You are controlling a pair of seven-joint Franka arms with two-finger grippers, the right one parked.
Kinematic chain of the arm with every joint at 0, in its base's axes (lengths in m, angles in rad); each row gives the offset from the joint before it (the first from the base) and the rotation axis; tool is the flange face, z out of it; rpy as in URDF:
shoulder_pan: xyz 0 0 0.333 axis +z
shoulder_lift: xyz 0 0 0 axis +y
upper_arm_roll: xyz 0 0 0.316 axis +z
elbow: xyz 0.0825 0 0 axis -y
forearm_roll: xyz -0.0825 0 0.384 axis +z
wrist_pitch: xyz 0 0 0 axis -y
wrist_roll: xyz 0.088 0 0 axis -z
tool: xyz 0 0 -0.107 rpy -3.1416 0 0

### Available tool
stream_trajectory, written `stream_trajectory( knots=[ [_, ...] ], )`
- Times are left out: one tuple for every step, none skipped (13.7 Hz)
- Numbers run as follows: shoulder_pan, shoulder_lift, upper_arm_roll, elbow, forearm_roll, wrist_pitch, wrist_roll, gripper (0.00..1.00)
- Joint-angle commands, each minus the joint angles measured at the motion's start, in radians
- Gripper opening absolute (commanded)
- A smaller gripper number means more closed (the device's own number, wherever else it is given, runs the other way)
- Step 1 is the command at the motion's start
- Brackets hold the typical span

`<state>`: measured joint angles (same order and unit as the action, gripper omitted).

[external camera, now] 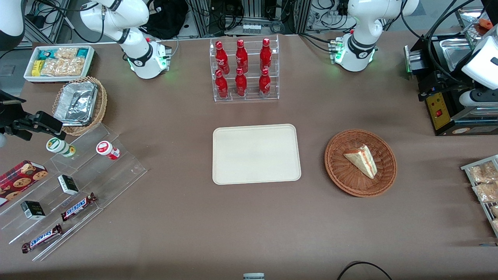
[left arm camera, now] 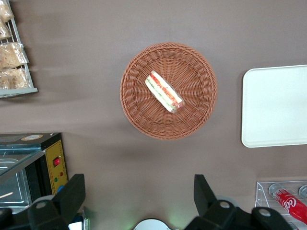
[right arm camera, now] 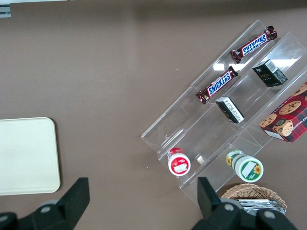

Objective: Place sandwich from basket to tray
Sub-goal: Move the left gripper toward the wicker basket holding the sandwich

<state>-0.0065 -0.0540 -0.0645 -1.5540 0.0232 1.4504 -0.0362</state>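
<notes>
The sandwich (external camera: pixel 361 160) (left arm camera: pixel 164 92), a pale bread wedge with red and green filling along its edge, lies in the round reddish-brown basket (external camera: pixel 337 173) (left arm camera: pixel 136 112). The cream tray (external camera: pixel 256 153) (left arm camera: pixel 276 105) sits bare beside the basket, toward the parked arm's end. In the left wrist view my gripper (left arm camera: pixel 139 196) hangs high above the brown table, over the stretch between the arm's base and the basket. It is open, with the black fingertips (left arm camera: pixel 72 194) wide apart and nothing between them. Its fingers show in the front view.
A clear rack of red bottles (external camera: pixel 245 70) stands farther from the front camera than the tray. A black appliance (external camera: pixel 447 105) and a rack of snack bags (external camera: pixel 482 186) flank the basket at the working arm's end. Acrylic steps with candy bars (external camera: pixel 70 186) lie toward the parked arm's end.
</notes>
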Motion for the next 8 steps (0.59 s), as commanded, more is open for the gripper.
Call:
stream_trajectory(
  knots=[
    [0.014,0.010,-0.012,0.016,0.007,0.017,0.022,1.00],
    [0.014,0.010,-0.011,0.017,0.006,0.018,0.010,1.00],
    [0.014,0.011,-0.011,0.015,0.006,0.016,0.012,1.00],
    [0.014,0.014,-0.011,0.012,0.007,0.016,0.009,1.00],
    [0.014,0.022,-0.011,0.005,0.007,0.019,0.000,1.00],
    [0.014,0.026,-0.012,-0.018,0.009,0.025,-0.037,1.00],
    [0.014,0.026,-0.012,-0.056,0.011,0.037,-0.051,1.00],
    [0.013,0.019,-0.012,-0.120,0.012,0.091,-0.056,1.00]
  ],
)
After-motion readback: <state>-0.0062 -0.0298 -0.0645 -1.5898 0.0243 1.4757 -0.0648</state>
